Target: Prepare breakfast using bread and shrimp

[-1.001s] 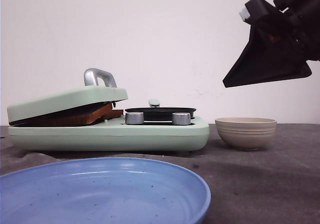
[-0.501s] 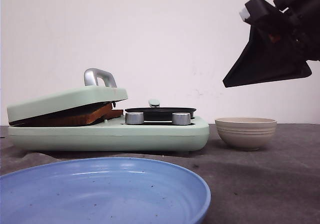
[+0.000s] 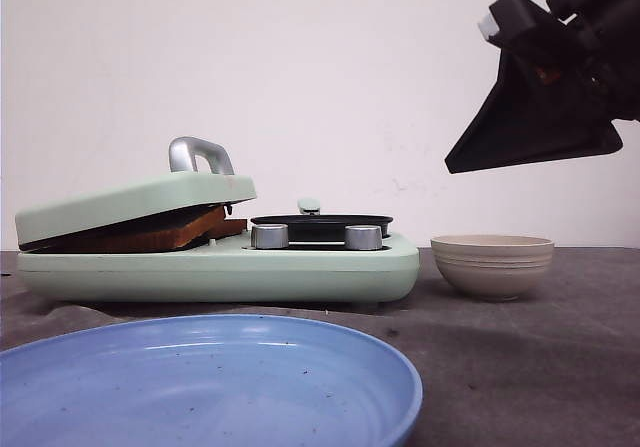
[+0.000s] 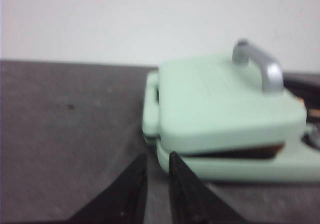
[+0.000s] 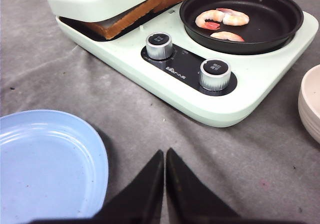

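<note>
Barely any change: right pincer (image 3: 470, 162) a hair higher.

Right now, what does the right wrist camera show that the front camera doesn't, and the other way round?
Only the right wrist view shows the shrimp lying in the black pan and the right gripper shut. Only the front view shows the whole beige bowl and the lid handle. Both show the bread under the green lid, the two knobs and the blue plate.
</note>
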Robot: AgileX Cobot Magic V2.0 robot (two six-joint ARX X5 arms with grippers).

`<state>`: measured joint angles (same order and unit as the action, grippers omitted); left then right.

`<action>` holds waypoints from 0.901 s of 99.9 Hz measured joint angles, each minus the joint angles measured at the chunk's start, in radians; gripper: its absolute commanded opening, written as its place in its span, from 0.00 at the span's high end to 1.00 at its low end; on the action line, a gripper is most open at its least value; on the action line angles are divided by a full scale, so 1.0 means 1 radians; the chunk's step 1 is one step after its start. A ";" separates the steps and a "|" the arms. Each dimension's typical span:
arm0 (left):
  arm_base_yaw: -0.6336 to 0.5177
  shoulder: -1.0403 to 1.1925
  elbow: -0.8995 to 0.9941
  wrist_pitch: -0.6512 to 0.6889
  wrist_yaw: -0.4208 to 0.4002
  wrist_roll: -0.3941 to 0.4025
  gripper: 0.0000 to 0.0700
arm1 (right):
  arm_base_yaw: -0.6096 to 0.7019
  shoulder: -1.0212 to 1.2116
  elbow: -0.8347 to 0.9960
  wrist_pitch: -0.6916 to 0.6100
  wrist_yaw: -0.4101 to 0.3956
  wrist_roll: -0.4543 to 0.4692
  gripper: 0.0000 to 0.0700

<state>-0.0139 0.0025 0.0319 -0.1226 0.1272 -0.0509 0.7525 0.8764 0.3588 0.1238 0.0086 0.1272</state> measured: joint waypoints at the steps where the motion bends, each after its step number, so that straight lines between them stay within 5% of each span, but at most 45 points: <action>1: 0.000 0.002 0.002 -0.010 0.008 0.002 1.00 | 0.000 0.000 0.000 0.000 0.000 0.000 1.00; 90: 0.005 0.002 0.000 -0.054 0.003 0.057 1.00 | 0.000 0.000 0.000 0.000 -0.001 0.000 1.00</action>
<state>-0.0086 0.0044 0.0319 -0.1764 0.1303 0.0063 0.7528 0.8764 0.3584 0.1238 0.0074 0.1272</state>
